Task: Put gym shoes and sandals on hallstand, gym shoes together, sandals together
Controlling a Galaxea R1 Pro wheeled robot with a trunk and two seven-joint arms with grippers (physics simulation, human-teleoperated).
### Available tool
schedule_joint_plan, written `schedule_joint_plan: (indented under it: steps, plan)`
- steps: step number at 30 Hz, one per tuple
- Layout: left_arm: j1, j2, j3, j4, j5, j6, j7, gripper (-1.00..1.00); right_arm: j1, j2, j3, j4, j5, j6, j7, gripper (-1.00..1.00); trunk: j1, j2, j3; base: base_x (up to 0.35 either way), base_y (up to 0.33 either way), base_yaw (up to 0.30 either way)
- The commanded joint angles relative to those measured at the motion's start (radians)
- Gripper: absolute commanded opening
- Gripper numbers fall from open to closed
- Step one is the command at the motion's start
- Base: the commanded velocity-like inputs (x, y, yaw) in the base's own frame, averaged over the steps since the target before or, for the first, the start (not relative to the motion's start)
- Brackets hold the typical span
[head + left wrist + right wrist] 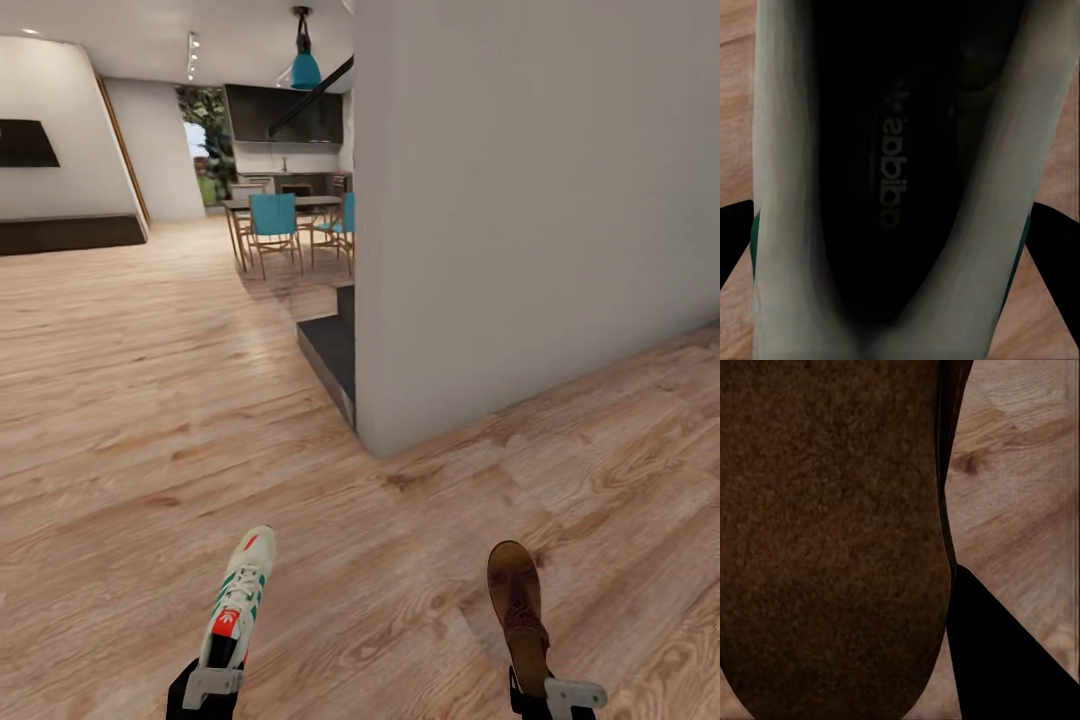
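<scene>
each arm carries one shoe heel-first, toes pointing ahead: left gripper (212, 688) jaws pinch the gym shoe (238, 596), right gripper (560, 695) jaws pinch the sandal (517, 600).

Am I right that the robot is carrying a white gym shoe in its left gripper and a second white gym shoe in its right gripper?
Not quite. The left gripper does hold a white gym shoe, but the right gripper holds a brown sandal, as the head view shows.

plank floor (150, 400) | grey wall (540, 200) | teal chairs (273, 222)
</scene>
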Motion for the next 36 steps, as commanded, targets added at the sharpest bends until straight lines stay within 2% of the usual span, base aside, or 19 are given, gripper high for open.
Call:
schedule_joint_plan:
  steps: [1, 15, 36]
  plan:
    - [0.000, 0.000, 0.009, 0.000, -0.004, -0.003, -0.009, -1.00, -0.001, 0.000, -0.002, 0.001, 0.008, -0.002, -0.004, -1.00, 0.000, 0.000, -0.001, 0.000, 0.000, -0.300]
    - [0.000, 0.000, 0.009, 0.000, -0.004, -0.003, -0.010, -1.00, -0.001, 0.000, -0.002, 0.001, 0.008, -0.002, -0.004, -1.00, 0.000, 0.000, -0.001, 0.016, -0.008, -0.300]
    - [0.000, -0.001, 0.008, 0.000, -0.007, -0.003, -0.009, -1.00, -0.001, 0.000, -0.002, 0.003, 0.008, -0.002, -0.004, -1.00, 0.000, 0.000, -0.001, 0.255, -0.153, -0.300]
